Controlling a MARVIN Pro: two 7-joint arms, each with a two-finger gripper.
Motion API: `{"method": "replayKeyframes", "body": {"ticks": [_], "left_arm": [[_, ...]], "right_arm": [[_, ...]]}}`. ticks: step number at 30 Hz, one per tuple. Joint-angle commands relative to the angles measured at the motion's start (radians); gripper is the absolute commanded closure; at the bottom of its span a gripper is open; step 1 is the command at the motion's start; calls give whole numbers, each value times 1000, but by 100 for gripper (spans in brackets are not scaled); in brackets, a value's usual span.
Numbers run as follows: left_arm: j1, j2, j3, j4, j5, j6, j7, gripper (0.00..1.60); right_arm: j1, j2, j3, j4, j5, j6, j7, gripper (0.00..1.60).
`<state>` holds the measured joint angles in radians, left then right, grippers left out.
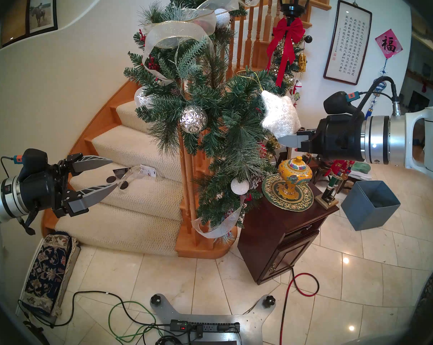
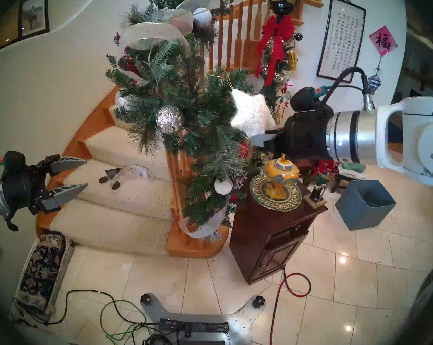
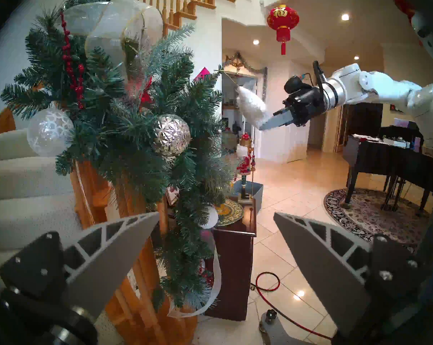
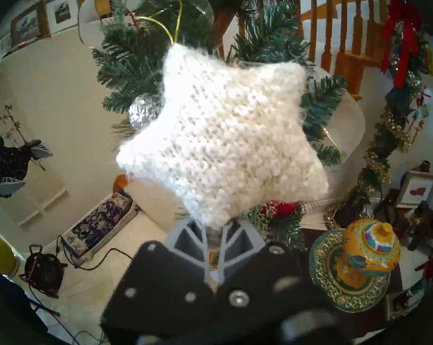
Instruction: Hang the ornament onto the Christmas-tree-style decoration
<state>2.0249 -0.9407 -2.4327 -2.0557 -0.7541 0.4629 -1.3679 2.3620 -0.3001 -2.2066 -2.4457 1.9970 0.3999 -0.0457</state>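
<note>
The white fuzzy star ornament (image 1: 280,115) (image 2: 251,113) (image 4: 220,135) is held up against the right side of the green garland (image 1: 210,108) (image 2: 185,108) (image 3: 136,128) on the stair rail. My right gripper (image 1: 282,140) (image 2: 254,139) (image 3: 261,125) (image 4: 214,225) is shut on the star's lowest point. The star's gold string loop (image 1: 255,78) (image 4: 165,20) rises from its top point into the pine branches; whether it is caught on a twig I cannot tell. My left gripper (image 1: 113,171) (image 2: 86,174) (image 3: 215,217) stands open and empty, left of the garland over the stairs.
A faceted silver ball (image 1: 193,119) hangs left of the star. Below the star a dark wooden cabinet (image 1: 285,237) carries a yellow lidded jar (image 1: 295,175) and a nutcracker figure (image 1: 332,187). A grey open box (image 1: 369,205) sits on the floor to the right. Cables cross the tiles.
</note>
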Motion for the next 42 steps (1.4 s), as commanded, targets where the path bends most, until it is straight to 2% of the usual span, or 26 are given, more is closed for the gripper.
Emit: {"method": "replayKeyframes", "body": {"ticks": [1,15,25,42], "left_arm": [[-1,-1,-1,-2,-2,0,0,0],[-1,-1,-1,-2,-2,0,0,0],[-1,-1,-1,-2,-2,0,0,0],[-1,-1,-1,-2,-2,0,0,0]], "right_arm": [[-1,5,0,2,-6,-9,-11,160],[-11,52,26,2,-36,10,-73,160],[-21,136,79,2,-77,54,-150,160],[-19,175,129,2,-63,77,-235,160]]}}
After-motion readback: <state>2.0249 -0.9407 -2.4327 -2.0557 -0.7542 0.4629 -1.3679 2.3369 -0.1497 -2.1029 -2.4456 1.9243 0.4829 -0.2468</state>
